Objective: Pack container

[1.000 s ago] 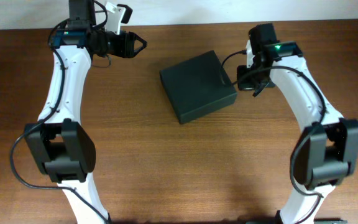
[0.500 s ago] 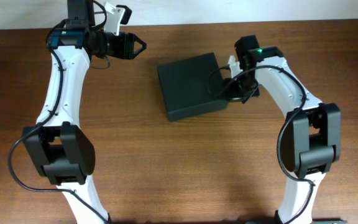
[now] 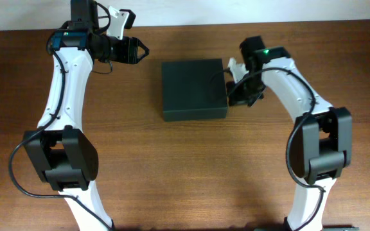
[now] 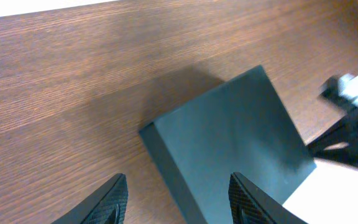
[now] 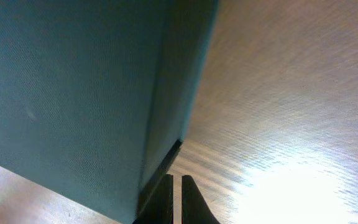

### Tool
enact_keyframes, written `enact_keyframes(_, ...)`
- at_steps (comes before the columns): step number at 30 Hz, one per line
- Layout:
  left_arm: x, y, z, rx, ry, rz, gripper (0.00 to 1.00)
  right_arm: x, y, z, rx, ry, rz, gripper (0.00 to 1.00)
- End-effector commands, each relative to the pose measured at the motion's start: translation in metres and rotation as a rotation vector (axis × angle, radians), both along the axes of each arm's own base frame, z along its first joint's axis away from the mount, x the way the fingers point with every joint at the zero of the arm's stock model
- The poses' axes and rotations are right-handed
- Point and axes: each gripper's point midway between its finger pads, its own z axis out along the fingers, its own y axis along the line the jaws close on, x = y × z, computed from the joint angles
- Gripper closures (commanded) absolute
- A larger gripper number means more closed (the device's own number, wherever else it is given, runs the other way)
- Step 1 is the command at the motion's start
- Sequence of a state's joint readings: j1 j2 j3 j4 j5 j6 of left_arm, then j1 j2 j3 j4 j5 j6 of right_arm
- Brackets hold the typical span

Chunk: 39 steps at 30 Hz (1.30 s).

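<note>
The container [image 3: 193, 88] is a dark green matte box lying closed and square to the table in the middle of the overhead view. It also shows in the left wrist view [image 4: 232, 146] and in the right wrist view [image 5: 73, 93]. My right gripper [image 3: 234, 90] is shut and empty, its fingertips [image 5: 175, 186] touching the container's right side wall near a bottom corner. My left gripper [image 3: 141, 49] is open and empty, up and to the left of the container, its fingers [image 4: 179, 199] framing the box's near corner.
The brown wooden table [image 3: 191, 173] carries only the container. A white wall edge [image 3: 191, 11] runs along the far side of the table. Both arm bases stand at the front edge.
My right gripper has pushed left against the container's right side. The container has slid left and turned from tilted to square with the table. My left arm has stayed still.
</note>
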<state>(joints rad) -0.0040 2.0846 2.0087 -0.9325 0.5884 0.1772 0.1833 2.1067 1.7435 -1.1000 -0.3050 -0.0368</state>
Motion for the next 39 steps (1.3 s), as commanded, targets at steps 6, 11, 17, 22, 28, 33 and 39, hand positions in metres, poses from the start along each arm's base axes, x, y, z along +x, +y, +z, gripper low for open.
enact_keyframes(6, -0.019, 0.054, 0.066, 0.282, -0.122, 0.154, 0.46, 0.043, -0.041, 0.168, -0.013, -0.395, -0.084, 0.93)
enact_keyframes(11, -0.048, 0.088, 0.128, 0.434, -0.222, 0.293, 0.42, 0.028, -0.059, 0.258, -0.074, -0.583, -0.134, 0.93)
enact_keyframes(17, -0.103, 0.112, 0.198, 0.499, -0.345, 0.428, 0.01, -0.013, -0.063, 0.357, -0.033, -0.828, -0.151, 0.89)
enact_keyframes(22, -0.146, 0.120, 0.237, 0.478, -0.422, 0.483, 0.01, -0.058, -0.068, 0.409, -0.008, -0.967, -0.161, 0.53)
enact_keyframes(28, -0.176, 0.121, 0.239, 0.483, -0.396, 0.481, 0.01, -0.099, -0.072, 0.436, 0.006, -1.042, -0.165, 0.01)
enact_keyframes(33, -0.181, 0.121, 0.228, 0.492, -0.344, 0.467, 0.01, -0.115, -0.074, 0.429, -0.001, -1.005, -0.163, 0.01)
enact_keyframes(39, -0.180, 0.119, 0.228, 0.486, -0.348, 0.463, 0.01, -0.119, -0.074, 0.412, -0.014, -0.929, -0.157, 0.01)
